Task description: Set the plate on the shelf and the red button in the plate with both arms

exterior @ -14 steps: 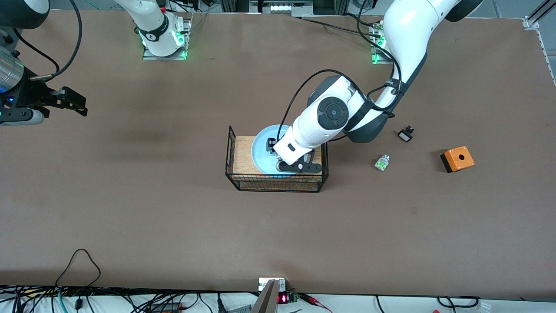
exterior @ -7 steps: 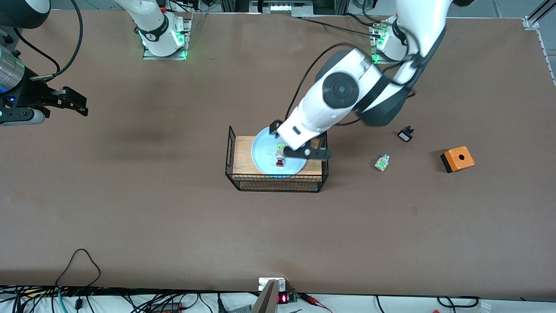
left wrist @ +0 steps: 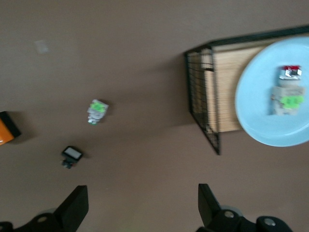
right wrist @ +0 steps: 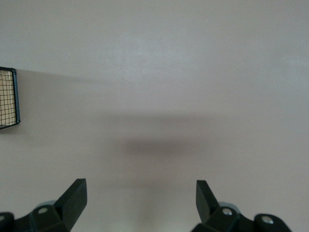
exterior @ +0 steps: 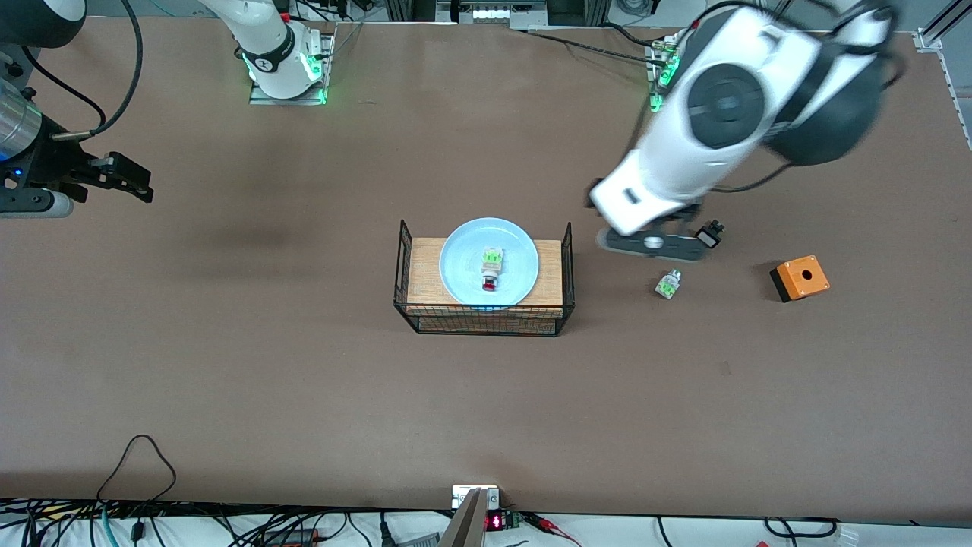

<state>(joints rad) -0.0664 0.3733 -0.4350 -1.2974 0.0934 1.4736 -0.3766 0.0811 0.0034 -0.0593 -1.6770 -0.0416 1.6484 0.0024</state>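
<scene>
The pale blue plate (exterior: pixel 462 258) lies on a wooden board inside a black wire basket (exterior: pixel 486 320) at the table's middle. The red button (exterior: pixel 490 272) lies on the plate, its red cap nearer the front camera and its green tab away from it. My left gripper (exterior: pixel 654 245) is open and empty, up in the air over the bare table between the basket and a white-green part. In the left wrist view (left wrist: pixel 143 209) the plate (left wrist: pixel 260 113) and the red button (left wrist: pixel 288 90) show off to one side. My right gripper (exterior: pixel 130 181) is open and empty and waits at the right arm's end of the table (right wrist: pixel 140 203).
A white-green part (exterior: pixel 667 285), a small black part (exterior: pixel 709 234) and an orange box with a hole (exterior: pixel 800 278) lie toward the left arm's end. They also show in the left wrist view: the part (left wrist: pixel 97 111), the black part (left wrist: pixel 72 155), the box (left wrist: pixel 5 129). A basket corner (right wrist: pixel 8 99) shows in the right wrist view.
My left gripper has let go of the red button on the plate, then risen and swung away toward the left arm's end. The right arm has not moved.
</scene>
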